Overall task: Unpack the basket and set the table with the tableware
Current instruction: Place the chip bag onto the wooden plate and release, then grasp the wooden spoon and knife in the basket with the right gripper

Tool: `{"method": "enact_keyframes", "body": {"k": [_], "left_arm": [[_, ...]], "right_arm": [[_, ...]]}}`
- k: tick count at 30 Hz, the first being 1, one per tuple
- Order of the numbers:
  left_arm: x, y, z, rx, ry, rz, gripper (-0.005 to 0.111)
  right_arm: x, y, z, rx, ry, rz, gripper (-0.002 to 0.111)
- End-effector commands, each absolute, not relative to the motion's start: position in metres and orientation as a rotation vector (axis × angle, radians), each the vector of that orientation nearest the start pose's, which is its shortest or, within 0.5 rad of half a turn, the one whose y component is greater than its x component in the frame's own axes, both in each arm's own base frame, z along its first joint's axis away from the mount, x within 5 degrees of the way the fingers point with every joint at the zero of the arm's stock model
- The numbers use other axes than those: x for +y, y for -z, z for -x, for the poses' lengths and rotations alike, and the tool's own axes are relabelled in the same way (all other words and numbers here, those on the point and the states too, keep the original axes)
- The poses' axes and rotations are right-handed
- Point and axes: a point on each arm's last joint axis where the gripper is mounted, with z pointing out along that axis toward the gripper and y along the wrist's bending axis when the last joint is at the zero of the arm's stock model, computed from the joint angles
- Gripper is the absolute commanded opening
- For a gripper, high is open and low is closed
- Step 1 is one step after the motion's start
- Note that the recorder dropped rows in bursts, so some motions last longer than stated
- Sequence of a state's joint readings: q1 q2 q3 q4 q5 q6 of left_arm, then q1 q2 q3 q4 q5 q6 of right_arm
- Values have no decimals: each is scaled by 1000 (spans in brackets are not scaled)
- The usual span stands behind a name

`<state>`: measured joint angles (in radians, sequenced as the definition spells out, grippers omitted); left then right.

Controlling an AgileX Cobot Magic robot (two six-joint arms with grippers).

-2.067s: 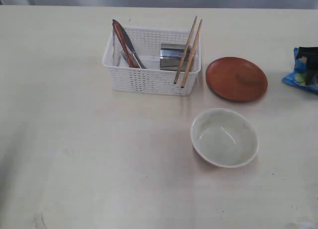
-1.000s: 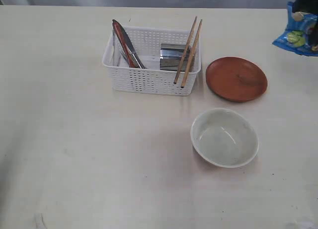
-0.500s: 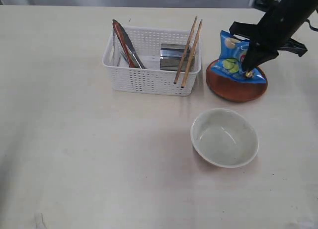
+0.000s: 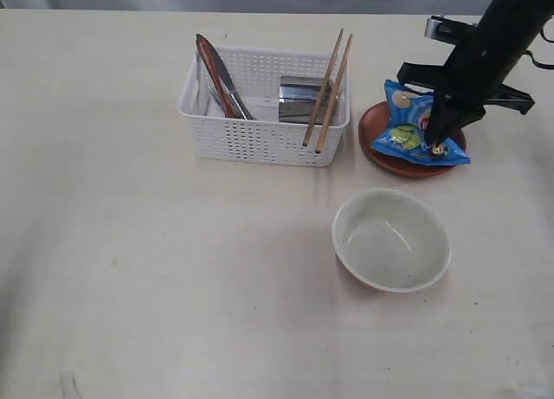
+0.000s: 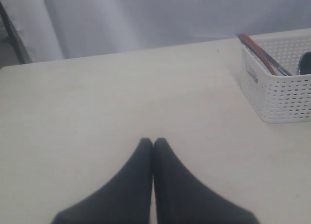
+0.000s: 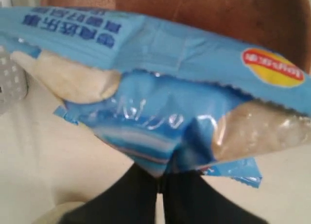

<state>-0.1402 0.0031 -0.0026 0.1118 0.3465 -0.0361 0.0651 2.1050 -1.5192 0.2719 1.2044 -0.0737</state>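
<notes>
The white basket stands at the back of the table. Two chopsticks lean on its right end, and a knife and reddish spoon on its left. A steel cup sits inside. The brown plate lies to its right, and the cream bowl is nearer the front. My right gripper is shut on the edge of a blue chip bag, which rests on the plate. The right wrist view shows that grip on the bag. My left gripper is shut and holds nothing, off the basket's left end.
The right arm slants down from the upper right over the plate. A grey curtain hangs behind the table's far edge. Bare tabletop spreads left of the basket and in front of it.
The right gripper carried the chip bag from the far right edge leftward over the plate, then lowered it onto the plate. The left gripper has not moved.
</notes>
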Motion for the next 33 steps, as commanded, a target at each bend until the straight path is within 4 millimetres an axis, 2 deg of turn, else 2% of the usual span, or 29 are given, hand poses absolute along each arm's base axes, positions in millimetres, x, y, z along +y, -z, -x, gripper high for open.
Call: {"method": "enact_keyframes", "body": {"k": [1,5,8,11,14,23,28,31,33], "left_arm": [[-4,-182,-53,1820,30,-152,0],[-4,-182,-53,1820,30,-152,0],[-4,-182,-53,1820,30,-152,0],[-4,-182,-53,1820,30,-152,0],[-4,-182,-53,1820,30,-152,0],[-4,-182,-53,1820,30,-152,0],[-4,-182,-53,1820,30,-152,0],[-4,-182,-53,1820,30,-152,0],[-4,-182,-53,1820,30,-152,0]], "right_arm": [[49,-163,-398,3236,-405,50,23],[49,-163,-398,3238,-410,49,58],[49,-164,-398,3237,-410,47,72],[49,-172,-402,3208,-411,51,72],[49,-190,-408,3145,-404,64,71],[51,-269,-405,2918,-430,91,71],[80,-308,-394,2778,-600,226,71],[112,-328,-384,2706,-637,381,71],[138,-333,-376,2686,-652,478,71]]}}
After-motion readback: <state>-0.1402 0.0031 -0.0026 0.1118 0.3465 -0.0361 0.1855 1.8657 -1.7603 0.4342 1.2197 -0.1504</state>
